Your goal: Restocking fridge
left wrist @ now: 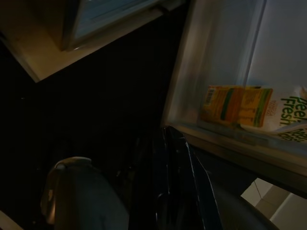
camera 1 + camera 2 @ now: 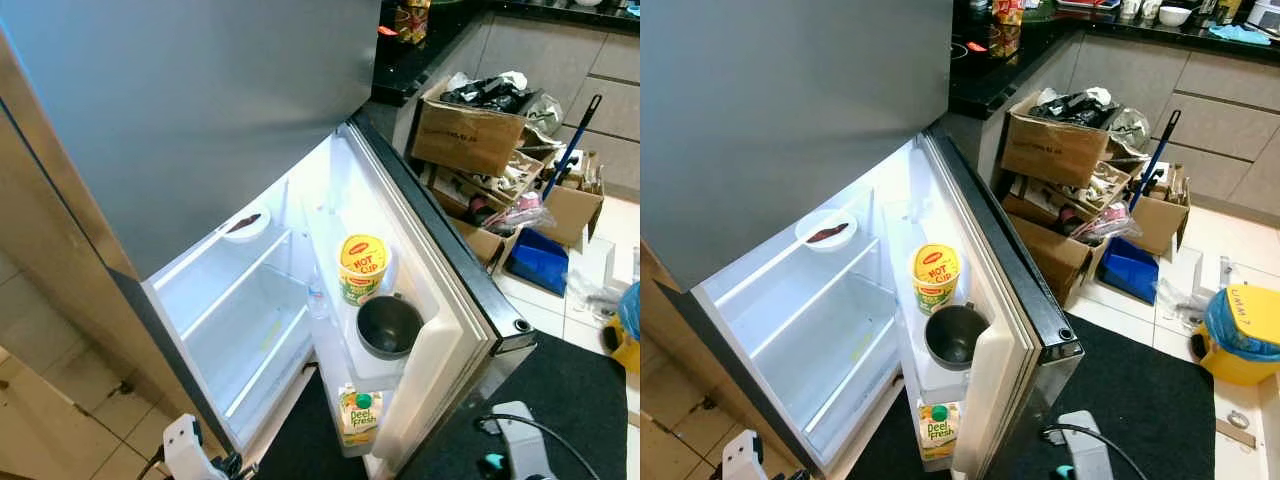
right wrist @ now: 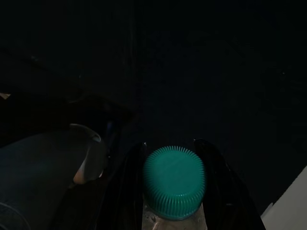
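The fridge [image 2: 240, 310] stands open, its door [image 2: 440, 300] swung out to the right. The door shelves hold a yellow Hot Cup noodle tub [image 2: 362, 267], a small clear bottle [image 2: 317, 296] and a metal pot [image 2: 389, 326]. A Peel Fresh juice carton [image 2: 359, 415] stands in the lowest door shelf. A small plate [image 2: 244, 224] sits on the upper inner shelf. My right gripper [image 3: 171, 144] is shut on a bottle with a green cap [image 3: 174, 179], held low over the dark mat. My left gripper [image 1: 168, 132] hangs low near the carton [image 1: 237, 105].
Cardboard boxes [image 2: 1055, 150] full of clutter stand right of the door, with a blue dustpan [image 2: 1128, 270] and a broom handle [image 2: 1152, 160]. A yellow bin [image 2: 1245, 335] is at the far right. A black mat [image 2: 1150, 400] covers the floor before the fridge.
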Controlling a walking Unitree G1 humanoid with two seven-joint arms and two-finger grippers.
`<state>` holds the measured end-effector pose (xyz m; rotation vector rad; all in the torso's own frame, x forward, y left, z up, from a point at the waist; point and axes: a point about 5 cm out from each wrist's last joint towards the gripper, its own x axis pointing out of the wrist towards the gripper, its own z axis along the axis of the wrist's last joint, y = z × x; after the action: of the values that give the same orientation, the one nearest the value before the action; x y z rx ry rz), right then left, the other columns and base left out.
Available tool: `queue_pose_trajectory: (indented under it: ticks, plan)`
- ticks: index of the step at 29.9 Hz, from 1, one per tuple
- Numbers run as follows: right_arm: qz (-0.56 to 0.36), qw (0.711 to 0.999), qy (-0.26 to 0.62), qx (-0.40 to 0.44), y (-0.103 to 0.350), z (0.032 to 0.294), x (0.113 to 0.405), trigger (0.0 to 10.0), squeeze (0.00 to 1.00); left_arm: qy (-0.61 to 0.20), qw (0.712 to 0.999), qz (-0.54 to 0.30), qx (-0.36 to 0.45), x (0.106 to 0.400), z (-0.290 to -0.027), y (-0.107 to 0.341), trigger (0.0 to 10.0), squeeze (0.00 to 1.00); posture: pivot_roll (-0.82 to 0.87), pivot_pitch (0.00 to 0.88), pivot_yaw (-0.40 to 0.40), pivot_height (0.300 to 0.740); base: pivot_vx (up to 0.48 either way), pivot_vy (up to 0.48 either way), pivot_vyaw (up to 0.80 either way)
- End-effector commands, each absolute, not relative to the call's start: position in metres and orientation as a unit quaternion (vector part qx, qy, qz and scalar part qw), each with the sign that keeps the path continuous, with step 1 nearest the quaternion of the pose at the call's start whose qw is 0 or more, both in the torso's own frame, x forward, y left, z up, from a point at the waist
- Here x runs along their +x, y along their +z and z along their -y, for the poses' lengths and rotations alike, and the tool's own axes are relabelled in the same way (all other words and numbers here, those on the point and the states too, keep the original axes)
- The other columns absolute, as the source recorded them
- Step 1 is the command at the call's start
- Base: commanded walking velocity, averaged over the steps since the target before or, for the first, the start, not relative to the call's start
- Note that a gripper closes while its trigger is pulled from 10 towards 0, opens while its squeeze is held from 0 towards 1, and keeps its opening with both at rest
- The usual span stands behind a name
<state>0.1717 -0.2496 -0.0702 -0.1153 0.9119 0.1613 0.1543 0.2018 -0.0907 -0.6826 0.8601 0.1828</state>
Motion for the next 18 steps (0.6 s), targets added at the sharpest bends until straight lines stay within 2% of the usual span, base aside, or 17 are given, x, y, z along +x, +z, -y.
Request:
queue_pose_trajectory:
  ticks: [1, 6, 18]
  plan:
    - [-0.461, 0.883, 0.069, -0.053, -0.076, 0.249, 0.162, 10.0, 0.00, 0.097, 0.842, -0.430, -0.310, 0.144, -0.206, -0.095, 10.0, 0.00, -0.07, 0.000, -0.037, 0.740, 0.000, 0.000, 0.00]
    - [-0.477, 0.875, 0.074, -0.045, -0.083, 0.242, 0.150, 10.0, 0.00, 0.098, 0.839, -0.443, -0.300, 0.139, -0.206, -0.097, 10.0, 0.00, -0.07, 0.000, -0.037, 0.740, 0.000, 0.000, 0.00]
    - [-0.489, 0.868, 0.079, -0.041, -0.087, 0.240, 0.142, 10.0, 0.00, 0.103, 0.838, -0.456, -0.283, 0.133, -0.211, -0.098, 10.0, 0.00, -0.08, 0.000, -0.035, 0.740, -0.288, 0.000, 0.00]
